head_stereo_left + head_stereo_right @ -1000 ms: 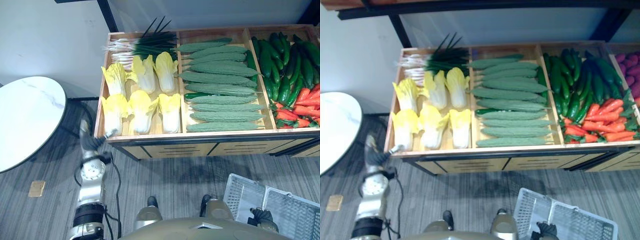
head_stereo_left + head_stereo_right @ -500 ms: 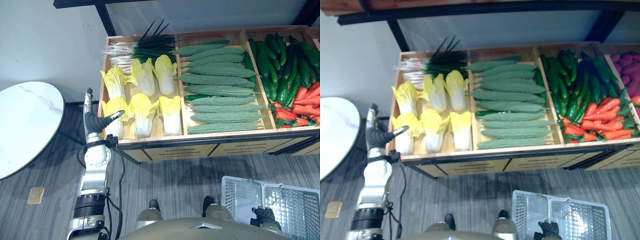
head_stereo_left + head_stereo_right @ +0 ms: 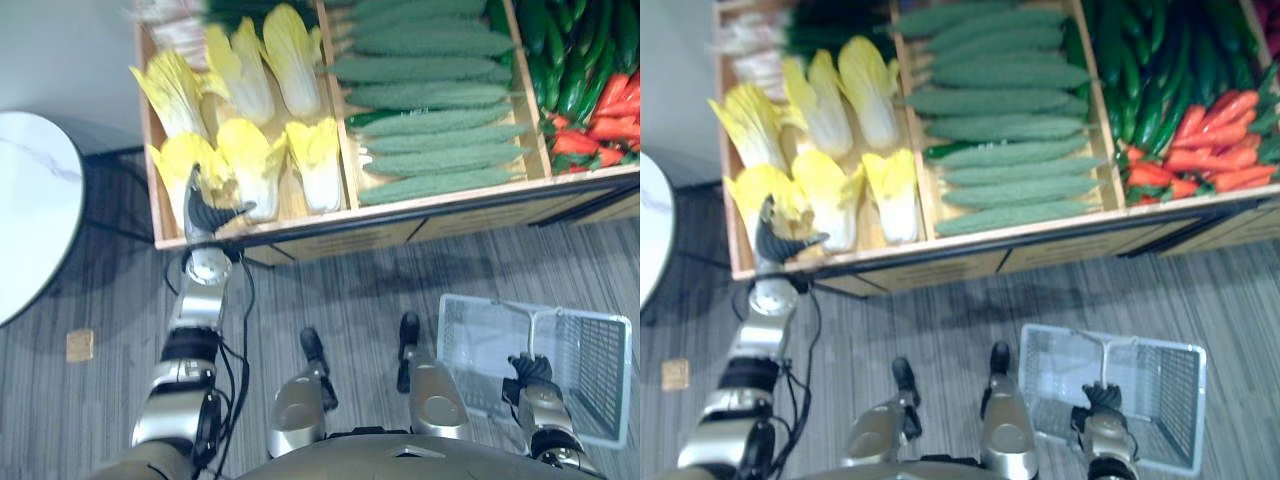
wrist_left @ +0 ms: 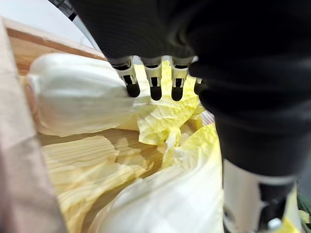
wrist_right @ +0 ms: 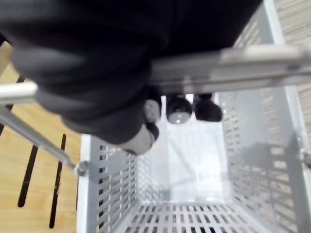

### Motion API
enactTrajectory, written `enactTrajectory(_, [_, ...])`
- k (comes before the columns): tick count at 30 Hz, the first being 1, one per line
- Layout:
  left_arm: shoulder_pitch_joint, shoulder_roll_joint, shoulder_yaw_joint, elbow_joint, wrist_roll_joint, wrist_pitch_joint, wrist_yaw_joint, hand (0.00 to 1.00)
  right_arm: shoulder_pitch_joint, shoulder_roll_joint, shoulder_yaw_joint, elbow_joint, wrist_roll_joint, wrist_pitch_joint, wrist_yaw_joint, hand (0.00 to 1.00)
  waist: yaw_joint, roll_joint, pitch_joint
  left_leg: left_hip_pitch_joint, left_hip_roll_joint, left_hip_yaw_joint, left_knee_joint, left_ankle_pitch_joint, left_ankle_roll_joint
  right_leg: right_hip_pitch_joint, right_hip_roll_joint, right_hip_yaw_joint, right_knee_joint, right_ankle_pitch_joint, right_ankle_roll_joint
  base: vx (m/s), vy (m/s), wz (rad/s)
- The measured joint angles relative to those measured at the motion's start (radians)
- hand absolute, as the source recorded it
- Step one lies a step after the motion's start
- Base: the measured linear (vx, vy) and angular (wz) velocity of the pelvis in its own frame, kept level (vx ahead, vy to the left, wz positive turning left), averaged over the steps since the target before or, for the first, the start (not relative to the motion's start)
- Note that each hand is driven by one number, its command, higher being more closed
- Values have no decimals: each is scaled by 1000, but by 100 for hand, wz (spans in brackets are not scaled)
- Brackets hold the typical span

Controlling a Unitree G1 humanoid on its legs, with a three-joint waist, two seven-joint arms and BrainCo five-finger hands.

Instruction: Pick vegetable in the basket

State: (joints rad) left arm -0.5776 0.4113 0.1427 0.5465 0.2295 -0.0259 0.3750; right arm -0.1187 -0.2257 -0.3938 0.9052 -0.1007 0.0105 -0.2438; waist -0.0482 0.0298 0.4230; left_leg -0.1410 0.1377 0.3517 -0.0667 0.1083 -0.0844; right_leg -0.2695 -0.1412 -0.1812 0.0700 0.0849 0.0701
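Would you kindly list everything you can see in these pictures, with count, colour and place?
wooden stand: one, light wood, ahead of the robot, split into compartments
cabbages: six, yellow and white, left compartment, two rows of three
spring onions: a bunch, white and green, behind the cabbages
bumpy gourds: several, green, middle compartment
cucumbers: many, dark green, right compartment
red peppers: several, red, right compartment, front
basket: one, white, at the robot's right
round table: one, white, left of the stand
small square: one, tan, on the floor
left hand: open, over the front left cabbage
right hand: curled round the basket's handle
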Motion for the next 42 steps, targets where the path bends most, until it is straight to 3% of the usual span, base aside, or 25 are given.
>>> enactTrajectory(1, [-28, 20, -7, 24, 0, 0, 6, 0, -10, -3, 9, -2, 2, -1, -4, 100, -1, -2, 4, -13, 0, 0, 0, 3, 0, -13, 1, 1, -2, 6, -4, -2, -4, -4])
enactTrajectory(2, [-75, 46, -13, 53, 0, -1, 18, 100, -28, -9, 23, -3, 6, -4, -8, 100, -1, -5, 9, -34, 1, 4, -1, 9, 3, -38, 1, 6, -3, 11, -5, 4, -6, -4])
enactTrajectory(9, [-278, 115, -36, 161, -12, -17, 46, 100, -117, -13, 95, -43, 19, -42, -41, 100, 10, -17, 52, -123, 1, 38, -4, 25, 11, -112, 5, 23, -56, 67, -5, 8, -3, -5])
enactTrajectory(25, [-351, 31, -78, 149, -62, -39, -21, 100, -100, 10, 102, -166, 40, -40, -37, 100, 57, -39, 84, -102, 5, 112, -2, 11, 5, -119, -6, 54, -34, 69, -4, 18, -3, -5])
enactTrajectory(34, [-342, 10, -114, 147, -97, -22, -54, 100, -51, 31, 102, -167, 46, -39, -22, 100, 56, -42, 86, -5, 3, 100, -28, 12, 3, -23, -7, 32, -35, 51, 2, 44, -11, 3])
enactTrajectory(39, [-288, 38, -105, 71, -100, -22, -57, 100, -27, 40, 94, -141, 49, -39, -5, 100, 43, -44, 83, 51, 2, 79, -30, 11, 3, 46, -5, 15, -38, 33, 3, 73, -11, 10])
enactTrajectory(42, [-227, 38, -76, 40, -100, -21, -62, 100, -22, 55, 89, -108, 49, -39, 4, 100, 36, -44, 47, 69, -1, 75, -30, 9, 0, 72, 0, 9, -51, 28, 6, 77, -6, 4])
